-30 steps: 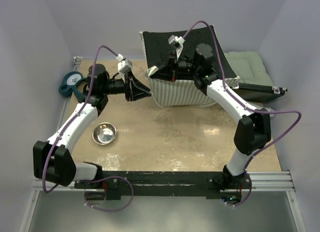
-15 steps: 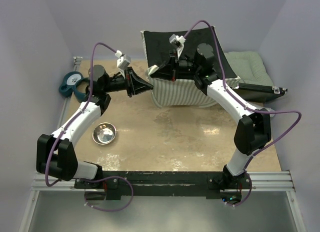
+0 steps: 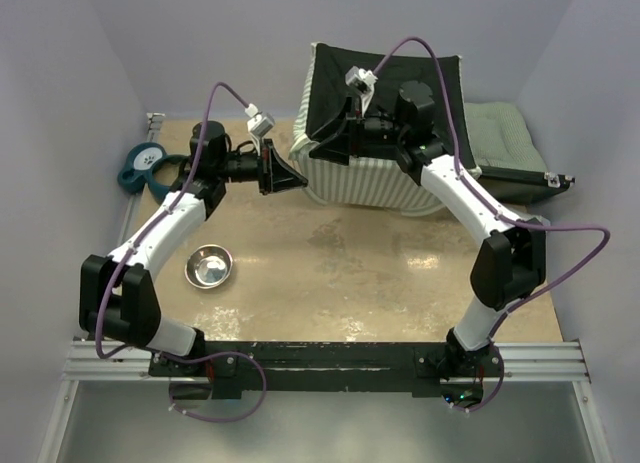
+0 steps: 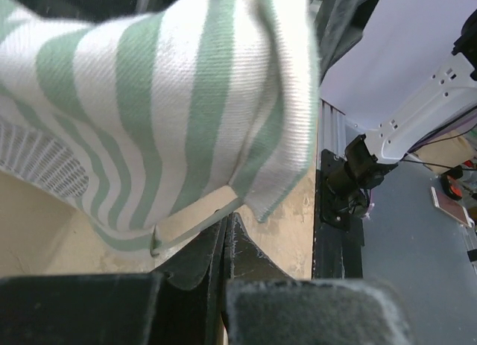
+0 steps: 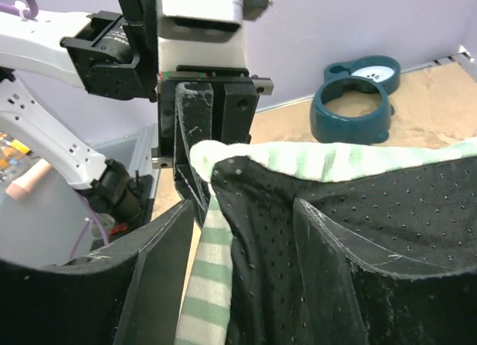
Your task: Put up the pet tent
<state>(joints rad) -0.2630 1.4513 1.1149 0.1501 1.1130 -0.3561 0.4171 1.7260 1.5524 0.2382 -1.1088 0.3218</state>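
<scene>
The pet tent (image 3: 362, 179), green-and-white striped with a black dotted panel (image 3: 395, 83), stands tipped at the back of the table. My left gripper (image 3: 297, 183) is at its lower left corner. In the left wrist view its jaws (image 4: 227, 217) are shut, pinching a thin white strip (image 4: 186, 227) that hangs from the striped cloth (image 4: 171, 106). My right gripper (image 3: 337, 140) sits at the upper left corner. There its fingers (image 5: 160, 263) stand apart, and the tent's black-lined corner (image 5: 276, 233) lies loose between them.
A steel bowl (image 3: 209, 266) sits front left. A teal double pet bowl (image 3: 146, 166) lies by the left wall, also in the right wrist view as the teal bowl (image 5: 358, 99). A green quilted cushion (image 3: 510, 133) lies back right, behind a black bar (image 3: 520, 186).
The tent has shifted right and tipped back, showing more black panel. My left gripper followed its corner and closed. My right gripper has opened.
</scene>
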